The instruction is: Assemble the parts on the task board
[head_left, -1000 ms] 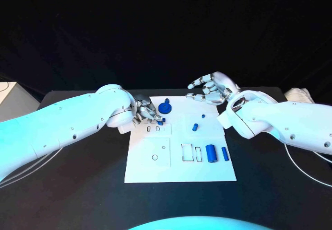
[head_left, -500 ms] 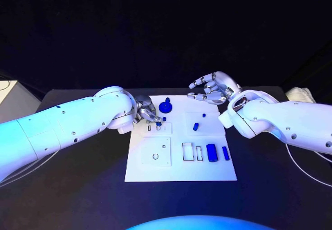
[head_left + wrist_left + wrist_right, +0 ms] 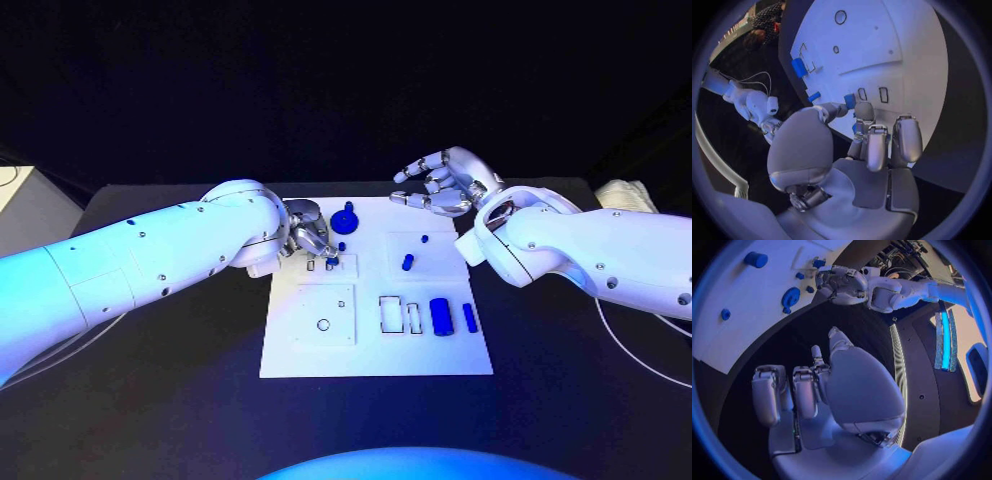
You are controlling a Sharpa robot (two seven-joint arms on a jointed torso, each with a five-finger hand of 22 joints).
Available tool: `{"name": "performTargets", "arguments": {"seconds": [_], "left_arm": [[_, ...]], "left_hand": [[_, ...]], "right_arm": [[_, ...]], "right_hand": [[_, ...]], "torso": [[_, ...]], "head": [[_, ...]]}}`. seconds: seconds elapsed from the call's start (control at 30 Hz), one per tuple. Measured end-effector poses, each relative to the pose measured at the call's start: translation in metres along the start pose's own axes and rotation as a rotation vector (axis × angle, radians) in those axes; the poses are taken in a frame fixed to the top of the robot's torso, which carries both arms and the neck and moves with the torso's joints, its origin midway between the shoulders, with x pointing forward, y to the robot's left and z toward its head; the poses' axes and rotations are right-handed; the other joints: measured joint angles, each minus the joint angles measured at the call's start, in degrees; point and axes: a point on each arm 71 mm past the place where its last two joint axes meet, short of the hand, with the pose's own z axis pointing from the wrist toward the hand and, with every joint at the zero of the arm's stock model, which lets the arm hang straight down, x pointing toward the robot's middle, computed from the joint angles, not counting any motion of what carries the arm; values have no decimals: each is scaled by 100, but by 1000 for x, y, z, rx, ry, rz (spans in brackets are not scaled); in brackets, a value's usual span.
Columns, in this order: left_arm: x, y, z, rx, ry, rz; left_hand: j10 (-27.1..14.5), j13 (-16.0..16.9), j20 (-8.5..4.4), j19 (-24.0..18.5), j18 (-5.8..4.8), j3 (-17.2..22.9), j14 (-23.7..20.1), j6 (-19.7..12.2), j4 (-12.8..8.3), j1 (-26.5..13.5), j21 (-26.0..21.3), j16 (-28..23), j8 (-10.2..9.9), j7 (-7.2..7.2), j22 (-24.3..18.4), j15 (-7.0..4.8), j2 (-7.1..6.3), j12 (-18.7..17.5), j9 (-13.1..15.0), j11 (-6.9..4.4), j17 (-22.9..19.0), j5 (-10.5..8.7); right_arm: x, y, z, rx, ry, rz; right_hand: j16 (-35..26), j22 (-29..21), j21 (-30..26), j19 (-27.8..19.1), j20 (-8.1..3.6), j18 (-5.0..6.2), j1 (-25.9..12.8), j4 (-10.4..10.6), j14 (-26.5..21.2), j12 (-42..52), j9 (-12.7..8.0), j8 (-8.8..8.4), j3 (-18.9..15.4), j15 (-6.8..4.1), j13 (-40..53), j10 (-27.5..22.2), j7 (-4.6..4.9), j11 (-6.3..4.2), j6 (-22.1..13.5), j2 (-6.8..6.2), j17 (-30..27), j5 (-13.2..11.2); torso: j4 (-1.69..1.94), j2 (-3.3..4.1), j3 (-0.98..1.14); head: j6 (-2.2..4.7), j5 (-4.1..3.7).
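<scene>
Left robot hand (image 3: 307,231) shifted slightly, pinching small blue part (image 3: 332,258) over task board (image 3: 375,340).

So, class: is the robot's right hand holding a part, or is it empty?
Empty. The right hand hangs over the far edge of the white board with its fingers curled and apart, and the right wrist view shows nothing between them.

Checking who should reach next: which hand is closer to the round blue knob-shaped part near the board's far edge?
Left. The left hand sits right beside the round blue knob-shaped part; the right hand hovers apart, past the white task board's far corner.
</scene>
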Motion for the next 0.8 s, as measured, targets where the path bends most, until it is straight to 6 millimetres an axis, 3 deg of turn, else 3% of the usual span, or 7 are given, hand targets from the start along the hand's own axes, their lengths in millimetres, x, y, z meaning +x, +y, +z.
{"name": "performTargets", "arguments": {"seconds": [0.8], "left_arm": [[1,7,1,-30,48,21]], "left_hand": [[-10,-8,0,0,0,0,0,-10,0,31,0,0,-31,10,-11,0,31,-20,-4,10,0,-46]], "right_arm": [[0,0,0,1,0,0]], "right_hand": [[0,-2,0,0,0,0,0,0,0,0,0,0,0,0,0,0,0,0,0,0,-1,0]], "torso": [[6,-6,2]], "head": [[-34,2]]}}
